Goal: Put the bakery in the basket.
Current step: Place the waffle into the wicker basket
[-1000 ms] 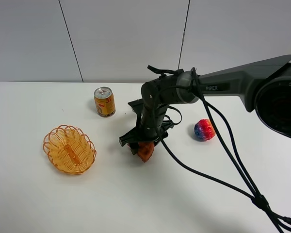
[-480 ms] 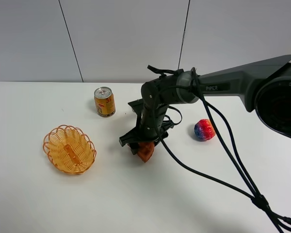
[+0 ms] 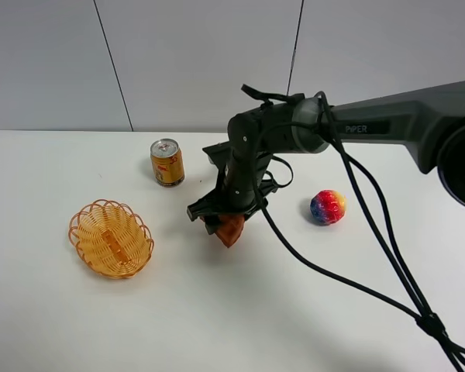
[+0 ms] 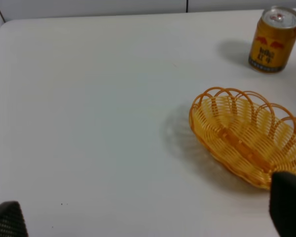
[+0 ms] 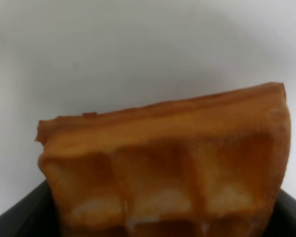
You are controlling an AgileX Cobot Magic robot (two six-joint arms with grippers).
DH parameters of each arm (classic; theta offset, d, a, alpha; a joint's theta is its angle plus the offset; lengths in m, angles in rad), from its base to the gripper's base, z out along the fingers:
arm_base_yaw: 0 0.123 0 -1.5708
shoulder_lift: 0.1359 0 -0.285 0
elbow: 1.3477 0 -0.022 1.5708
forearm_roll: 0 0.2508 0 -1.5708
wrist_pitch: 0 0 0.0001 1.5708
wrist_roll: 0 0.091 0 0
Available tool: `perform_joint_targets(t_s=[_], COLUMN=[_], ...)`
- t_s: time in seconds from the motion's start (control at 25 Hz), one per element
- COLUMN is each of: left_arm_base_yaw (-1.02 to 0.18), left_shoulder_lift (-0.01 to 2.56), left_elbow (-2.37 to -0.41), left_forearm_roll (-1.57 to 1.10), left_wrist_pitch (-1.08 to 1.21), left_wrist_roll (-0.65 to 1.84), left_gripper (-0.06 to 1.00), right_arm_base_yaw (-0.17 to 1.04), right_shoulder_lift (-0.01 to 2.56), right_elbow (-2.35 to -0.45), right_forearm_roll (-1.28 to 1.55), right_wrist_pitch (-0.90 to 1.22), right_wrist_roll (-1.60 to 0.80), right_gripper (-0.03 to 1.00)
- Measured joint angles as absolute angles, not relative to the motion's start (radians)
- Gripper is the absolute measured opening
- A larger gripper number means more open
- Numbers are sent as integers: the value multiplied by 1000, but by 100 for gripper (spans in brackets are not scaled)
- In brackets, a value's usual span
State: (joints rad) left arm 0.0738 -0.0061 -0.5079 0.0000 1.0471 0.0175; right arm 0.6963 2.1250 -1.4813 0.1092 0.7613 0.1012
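Bakery (image 3: 232,231) top hidden, clamped in right end effector (image 3: 225,223); left end effector (image 4: 148,213) spread.

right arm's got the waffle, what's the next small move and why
Probably swing it left toward the basket. The right gripper is shut on the waffle, which looks just clear of the table, and the basket sits empty off to the left in the high view.
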Motion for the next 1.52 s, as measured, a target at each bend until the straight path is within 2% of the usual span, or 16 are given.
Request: perform_joint_targets(t_s=[0.44,0.96,1.52], left_arm_base_yaw=[74,74,74], left_shoulder_lift=[-6,-6,-6], left_elbow=[-508,-508,-508], left_forearm_roll=[0,0,0], left_wrist_pitch=[1047,1047,1047], left_wrist_roll=[17,17,17], left_gripper=[100,100,100], right_arm_base_yaw=[742,847,898], right_shoulder_lift=[2124,2289,2415], right_elbow=[-1807,-2059,-2135], right_forearm_roll=[106,164,364], right_wrist_pitch=[863,942,904], right_wrist_roll=[62,15,-70], right_gripper=[68,68,68])
